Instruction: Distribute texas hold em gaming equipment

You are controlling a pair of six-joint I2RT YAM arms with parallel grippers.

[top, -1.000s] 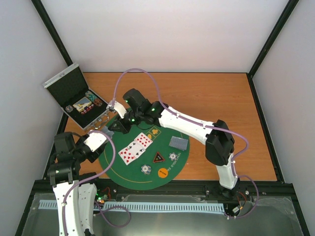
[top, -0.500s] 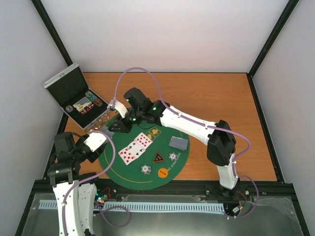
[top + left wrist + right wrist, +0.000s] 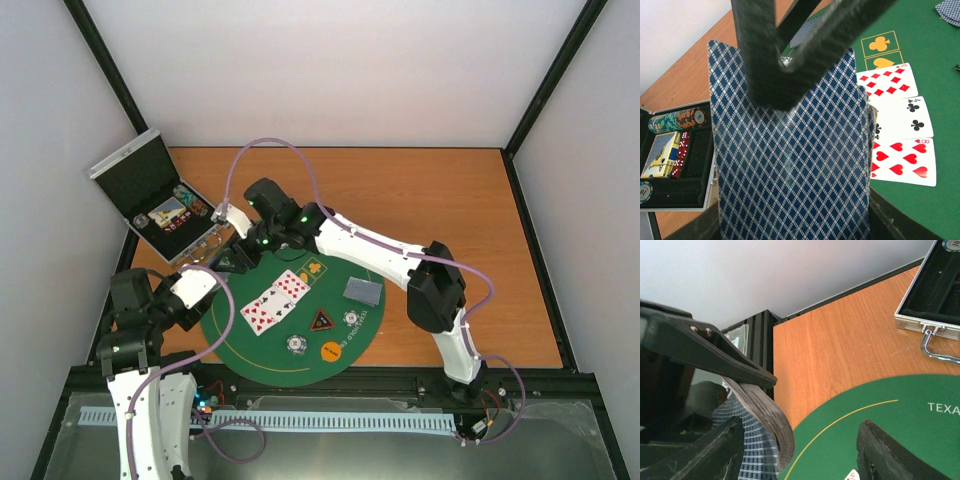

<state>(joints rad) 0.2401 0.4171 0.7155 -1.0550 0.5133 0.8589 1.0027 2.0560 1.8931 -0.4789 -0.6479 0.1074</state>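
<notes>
My left gripper is shut on a deck of blue-diamond-backed playing cards held upright at the mat's left edge. My right gripper is open right at that deck; its black fingers hang over the deck's top. In the right wrist view the deck's bent edge lies beside the left finger of the right gripper. Face-up cards lie on the green mat, with a black triangle marker, two chips, an orange disc and face-down cards.
The open silver case stands at the back left, with chips, dice and a card box inside. Its latch and rim lie close to the mat's edge. A small club mark is printed on the mat.
The right gripper has opened its jaws at the deck and shifted slightly left. The left gripper still holds the deck in the same place.
</notes>
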